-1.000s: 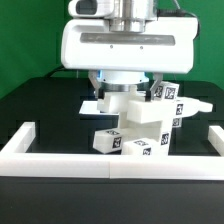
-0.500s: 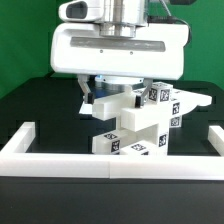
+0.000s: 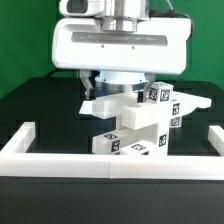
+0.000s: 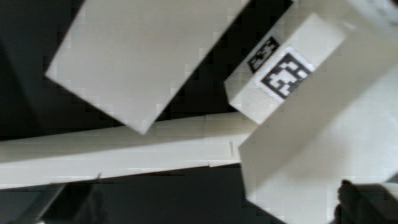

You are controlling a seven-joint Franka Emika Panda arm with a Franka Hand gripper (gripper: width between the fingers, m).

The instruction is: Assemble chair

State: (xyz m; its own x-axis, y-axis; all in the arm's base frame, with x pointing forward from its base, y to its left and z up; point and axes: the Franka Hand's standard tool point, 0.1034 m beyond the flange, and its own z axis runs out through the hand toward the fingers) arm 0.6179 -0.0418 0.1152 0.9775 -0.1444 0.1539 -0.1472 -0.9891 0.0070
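The chair parts (image 3: 140, 118) are white blocks with black-and-white tags, stacked in a cluster at the table's middle. A flat slab (image 3: 108, 103) juts toward the exterior view's left and a bar (image 3: 195, 102) toward its right. My gripper (image 3: 122, 88) hangs right above the cluster, and its fingers show below its big white body. In the wrist view the gripper (image 4: 214, 205) is open, with dark fingertips (image 4: 365, 200) far apart. A tagged block (image 4: 285, 70), a slab (image 4: 151, 55) and a long bar (image 4: 107, 160) lie below. One white part (image 4: 294, 185) reaches between the fingers but is not clamped.
A long white rail (image 3: 110, 160) borders the table's front, with raised ends at the exterior view's left (image 3: 20, 138) and right (image 3: 212, 135). The table (image 3: 40, 105) is black, and a green backdrop stands behind.
My gripper is a little further to the exterior view's left over the chair parts than a second ago. The slab and the right bar show more. In the last half second my gripper rose a little.
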